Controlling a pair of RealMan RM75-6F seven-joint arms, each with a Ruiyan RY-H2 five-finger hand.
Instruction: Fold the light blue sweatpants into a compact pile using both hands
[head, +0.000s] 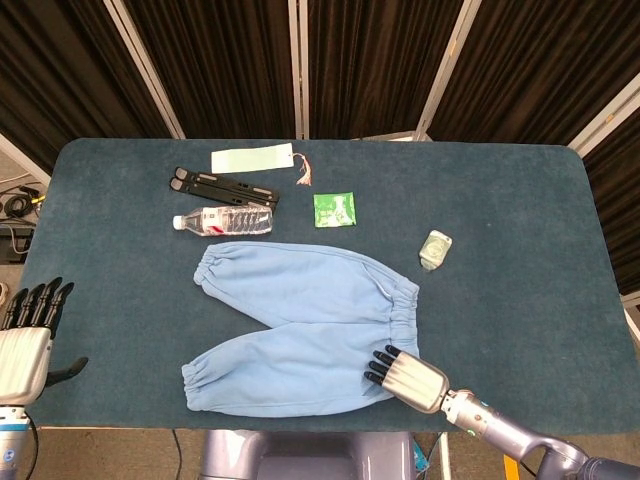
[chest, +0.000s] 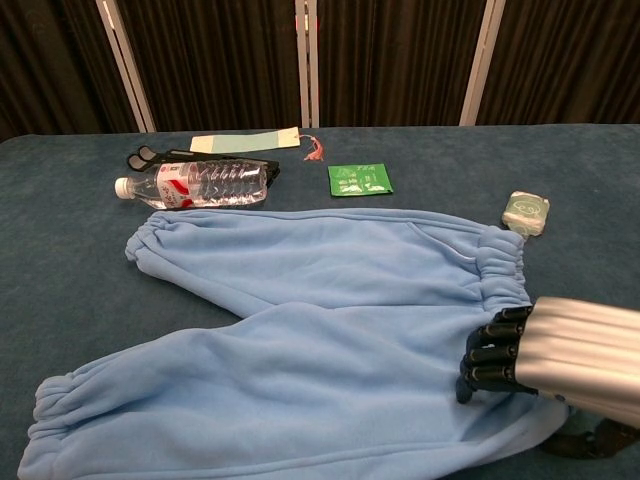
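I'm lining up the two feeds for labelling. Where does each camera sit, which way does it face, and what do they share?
Head view: high above the near table edge, looking steeply down at the whole table; shows the left hand and the right hand.
Chest view: low at the near edge, looking across the sweatpants toward the curtains; shows only the right hand.
Shared: sweatpants, right hand, water bottle, green packet.

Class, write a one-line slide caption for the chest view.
Right hand over the waistband corner of the flat light blue sweatpants.
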